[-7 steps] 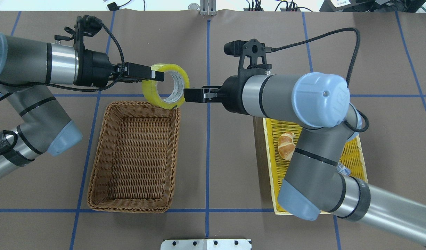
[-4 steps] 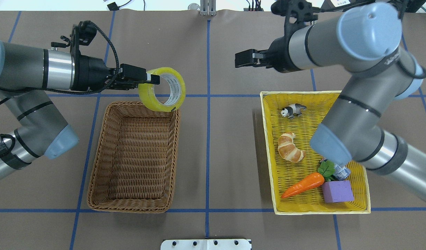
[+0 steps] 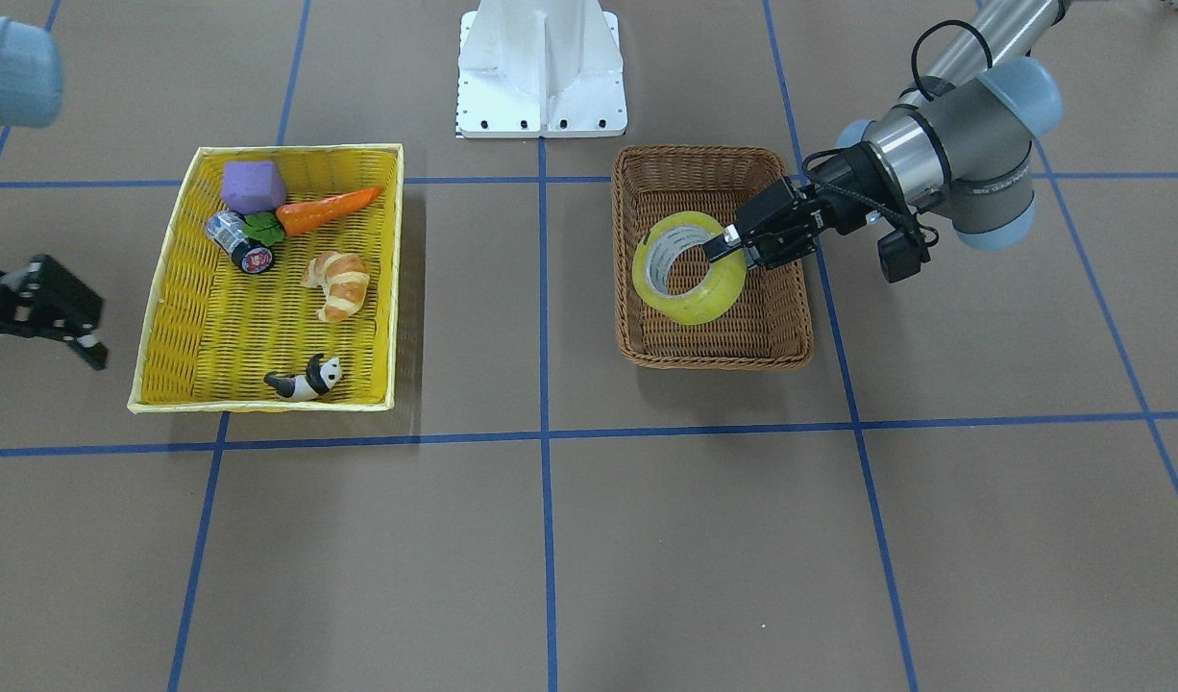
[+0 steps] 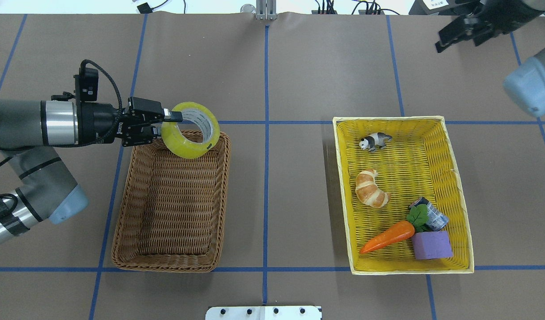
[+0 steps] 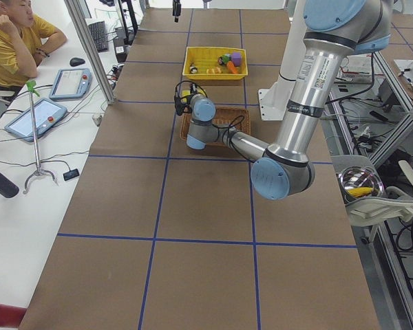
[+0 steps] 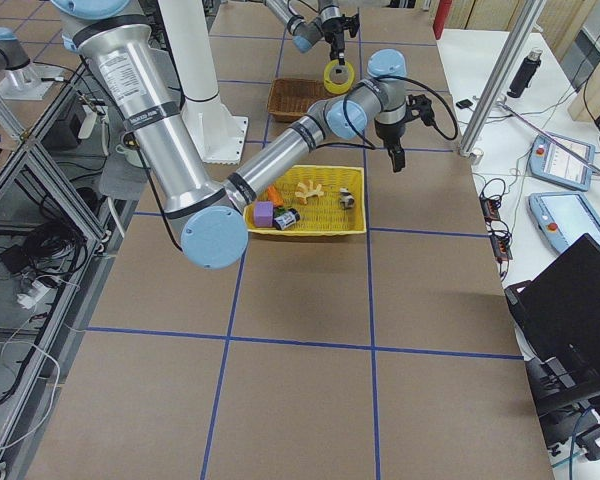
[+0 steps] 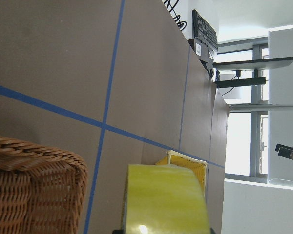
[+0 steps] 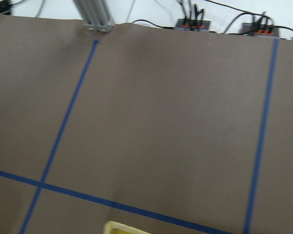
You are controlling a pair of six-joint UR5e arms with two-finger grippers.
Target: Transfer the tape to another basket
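Note:
The tape (image 4: 180, 143), a yellowish roll with a printed core, hangs tilted over the far end of the brown wicker basket (image 4: 121, 222). My left gripper (image 4: 174, 118) is shut on the roll's rim and holds it in the air. In the front view the tape (image 3: 704, 298) sits above the basket (image 3: 714, 360), with the left gripper (image 3: 725, 246) on it. The left wrist view shows the roll's side (image 7: 163, 200) above the basket's corner (image 7: 34, 185). My right gripper (image 4: 454, 41) is open and empty at the far right, away from both baskets. It also shows in the front view (image 3: 36, 373).
A yellow woven tray (image 4: 343, 200) on the right holds a panda figure (image 4: 374, 141), a croissant (image 4: 370, 189), a carrot (image 4: 388, 235), a purple block (image 4: 431, 245) and a small can (image 4: 437, 218). A white base plate (image 3: 541, 67) stands at the robot's side.
My left arm has drawn back with the tape, which is now over the basket's far end. My right gripper has left the tape and swung away to the far right corner.

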